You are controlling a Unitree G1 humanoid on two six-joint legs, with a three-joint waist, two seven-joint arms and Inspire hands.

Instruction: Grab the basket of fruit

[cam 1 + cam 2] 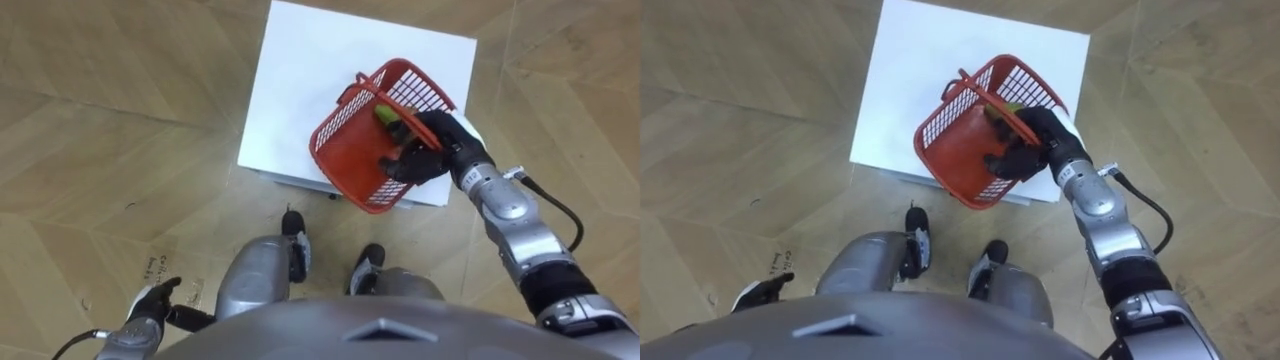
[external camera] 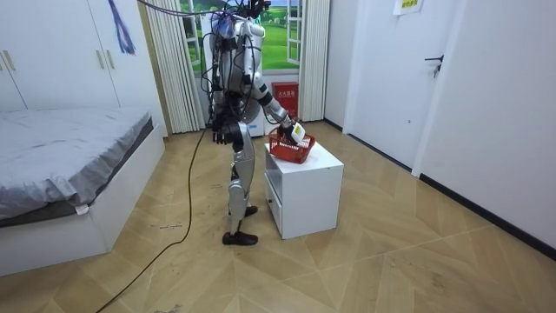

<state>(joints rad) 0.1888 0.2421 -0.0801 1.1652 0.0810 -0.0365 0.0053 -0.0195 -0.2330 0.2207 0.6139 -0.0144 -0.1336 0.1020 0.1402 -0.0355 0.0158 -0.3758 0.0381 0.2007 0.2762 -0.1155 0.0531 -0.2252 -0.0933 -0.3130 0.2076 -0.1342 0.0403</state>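
Observation:
A red plastic mesh basket (image 1: 366, 142) (image 1: 970, 140) (image 2: 291, 148) sits tilted at the near edge of a white cabinet (image 1: 320, 90) (image 1: 930, 70) (image 2: 306, 187). A green fruit (image 1: 384, 114) shows inside it. My right hand (image 1: 425, 148) (image 1: 1025, 146) reaches in over the basket, its dark fingers curled round the red handle (image 1: 400, 118). My left hand (image 1: 150, 303) (image 1: 758, 293) hangs by my left hip, fingers relaxed, holding nothing. In the room view I stand upright against the cabinet's side.
Wood parquet floor (image 1: 100, 130) lies all round. The room view holds a bed (image 2: 61, 165) at its left, a wardrobe (image 2: 52, 52), curtains and a window behind me, and a white door (image 2: 452, 78) at its right.

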